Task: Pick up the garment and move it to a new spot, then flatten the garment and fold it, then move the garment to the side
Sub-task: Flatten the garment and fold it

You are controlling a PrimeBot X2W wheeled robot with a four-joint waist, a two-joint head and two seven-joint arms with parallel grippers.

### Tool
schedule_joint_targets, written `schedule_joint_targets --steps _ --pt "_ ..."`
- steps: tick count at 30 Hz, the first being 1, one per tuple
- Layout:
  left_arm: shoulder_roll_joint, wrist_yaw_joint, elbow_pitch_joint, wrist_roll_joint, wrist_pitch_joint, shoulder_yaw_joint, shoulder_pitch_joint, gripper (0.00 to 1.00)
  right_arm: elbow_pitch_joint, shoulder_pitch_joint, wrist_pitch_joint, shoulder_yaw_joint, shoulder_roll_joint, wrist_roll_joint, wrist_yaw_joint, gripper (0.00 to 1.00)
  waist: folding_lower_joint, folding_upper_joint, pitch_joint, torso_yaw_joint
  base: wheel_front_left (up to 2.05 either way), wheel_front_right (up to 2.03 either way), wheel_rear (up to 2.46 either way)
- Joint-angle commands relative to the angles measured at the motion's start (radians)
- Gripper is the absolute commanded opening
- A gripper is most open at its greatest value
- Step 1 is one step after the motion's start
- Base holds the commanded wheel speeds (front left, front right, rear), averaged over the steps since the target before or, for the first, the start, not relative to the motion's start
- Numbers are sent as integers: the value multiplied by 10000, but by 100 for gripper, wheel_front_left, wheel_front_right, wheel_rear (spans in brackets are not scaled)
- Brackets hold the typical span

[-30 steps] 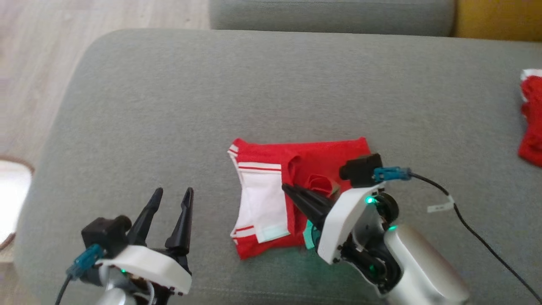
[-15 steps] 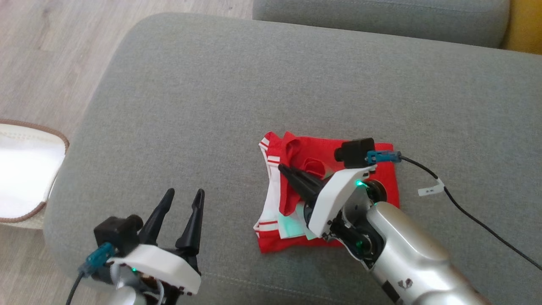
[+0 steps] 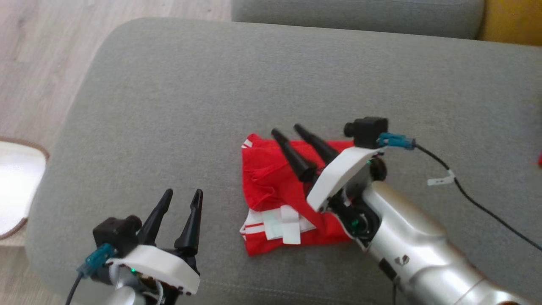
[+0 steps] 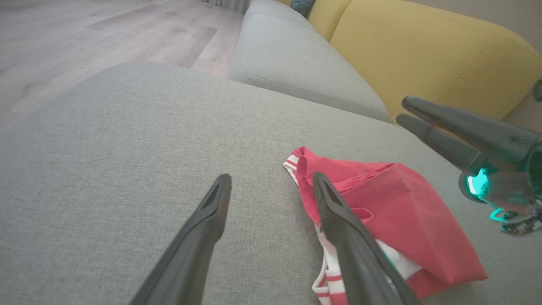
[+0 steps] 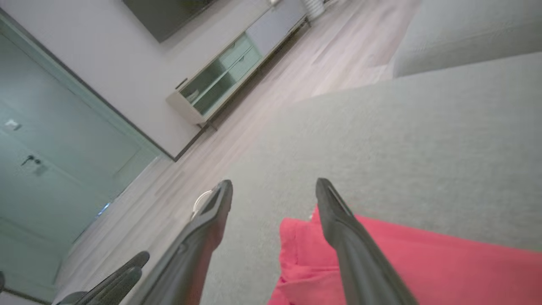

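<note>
Two grippers, both spread: right gripper hangs above the folded garment on the cushion, clear so the fold can lie; left gripper hovers beside, probably for the sideways move

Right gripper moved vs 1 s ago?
Yes. The right gripper opened and moved away from the robot, toward the far edge of the grey sofa cushion; it now hovers over the red-and-white garment.

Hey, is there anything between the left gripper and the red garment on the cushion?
Nothing visible. Only bare grey cushion lies between the open left gripper and the red garment. The right gripper hangs open above the garment, off that path.
</note>
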Motion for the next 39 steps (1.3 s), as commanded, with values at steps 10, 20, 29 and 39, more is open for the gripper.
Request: schedule_joint_targets --steps 10,20,29,39 --pt "103 -23 -233 -39 -190 356 -548 100 775 -373 -1247 -860 69 -2524 65 99 0 0 32 -648 0 0 0" --pt "60 -75 -168 -40 -227 321 -739 100 1530 282 -790 59 -386 -4092 65 0 0 0 297 -353 0 0 0" --pt "82 -28 -203 -50 -251 345 -755 100 1133 483 -461 1704 -161 -3589 65 0 0 0 362 -79 0 0 0" --pt "108 84 -229 -98 -276 408 -711 100 423 239 -851 3506 -337 -2560 65 0 0 0 339 -272 0 0 0"
